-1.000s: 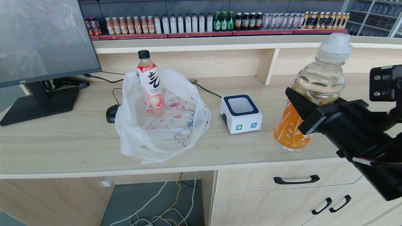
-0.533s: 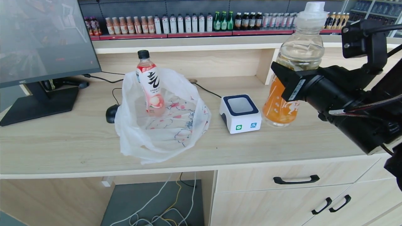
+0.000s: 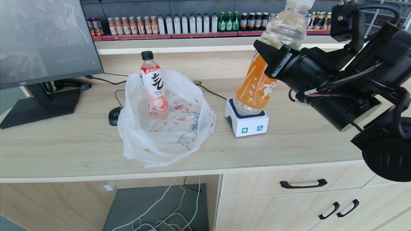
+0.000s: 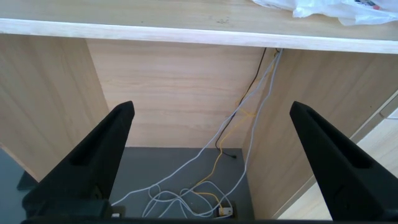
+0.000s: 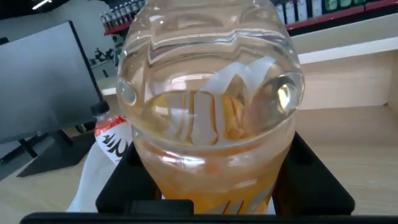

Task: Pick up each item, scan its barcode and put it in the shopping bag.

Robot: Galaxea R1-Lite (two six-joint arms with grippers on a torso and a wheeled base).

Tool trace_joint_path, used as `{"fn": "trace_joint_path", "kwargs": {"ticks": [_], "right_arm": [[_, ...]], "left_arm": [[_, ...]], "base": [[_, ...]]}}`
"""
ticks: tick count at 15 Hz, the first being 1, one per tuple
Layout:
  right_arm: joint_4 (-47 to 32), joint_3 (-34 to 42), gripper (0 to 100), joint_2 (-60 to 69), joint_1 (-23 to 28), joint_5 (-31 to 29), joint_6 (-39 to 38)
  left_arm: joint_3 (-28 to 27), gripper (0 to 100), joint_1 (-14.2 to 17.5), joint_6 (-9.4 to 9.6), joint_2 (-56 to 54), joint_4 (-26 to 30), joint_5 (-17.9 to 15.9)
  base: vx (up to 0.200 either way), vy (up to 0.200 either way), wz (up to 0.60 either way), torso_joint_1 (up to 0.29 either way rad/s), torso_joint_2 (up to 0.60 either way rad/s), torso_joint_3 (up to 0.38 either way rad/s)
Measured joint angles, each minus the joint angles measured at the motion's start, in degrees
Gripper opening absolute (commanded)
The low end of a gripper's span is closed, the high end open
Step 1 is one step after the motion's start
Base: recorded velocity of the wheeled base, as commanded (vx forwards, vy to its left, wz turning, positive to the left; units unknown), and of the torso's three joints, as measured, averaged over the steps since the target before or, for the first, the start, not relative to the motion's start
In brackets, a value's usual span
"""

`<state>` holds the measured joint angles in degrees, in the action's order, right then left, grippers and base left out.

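We see an orange-labelled bottle [image 3: 257, 88] right of centre, its label speckled white with a white figure, its top clear. Below it, the scanner [image 3: 246, 125] is white, rimmed dark blue. Left of centre, the translucent white shopping bag [image 3: 167, 141] shows a red-and-grey flower print, and the pink-and-white bottle [image 3: 154, 86] has black brush marks and a black cap.

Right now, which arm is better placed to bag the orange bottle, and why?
Right: the right gripper holds the orange bottle above the scanner, beside the shopping bag. The left gripper is open, level with the counter top.
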<state>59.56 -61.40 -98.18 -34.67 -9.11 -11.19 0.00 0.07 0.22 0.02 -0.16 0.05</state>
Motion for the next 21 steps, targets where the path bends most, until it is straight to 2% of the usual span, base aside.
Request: {"fn": "trace_joint_path", "kwargs": {"ticks": [3, 6, 11, 17, 21], "right_arm": [[-0.4, -2.2, 0, -1.2, 0.9, 1.9, -8.4], [-0.3, -3.1, 0, -1.6, 3.9, 5.5, -17.4], [-0.3, -3.8, 0, -3.6, 6.0, 5.5, -31.8], [-0.2, -6.8, 0, -9.0, 7.3, 2.0, -40.8], [-0.2, -7.3, 0, -11.5, 7.7, 2.0, -44.3]], "left_arm": [[0.0, 100, 0.0, 0.02, 0.0, 0.0, 0.0], [0.0, 100, 0.0, 0.0, 0.0, 0.0, 0.0], [0.0, 100, 0.0, 0.0, 0.0, 0.0, 0.0], [0.0, 100, 0.0, 0.0, 0.0, 0.0, 0.0], [0.0, 100, 0.0, 0.0, 0.0, 0.0, 0.0]], "base": [[0.0, 0.0, 0.0, 0.0, 0.0, 0.0], [0.0, 0.0, 0.0, 0.0, 0.0, 0.0], [0.0, 0.0, 0.0, 0.0, 0.0, 0.0], [0.0, 0.0, 0.0, 0.0, 0.0, 0.0], [0.0, 0.0, 0.0, 0.0, 0.0, 0.0]]}}
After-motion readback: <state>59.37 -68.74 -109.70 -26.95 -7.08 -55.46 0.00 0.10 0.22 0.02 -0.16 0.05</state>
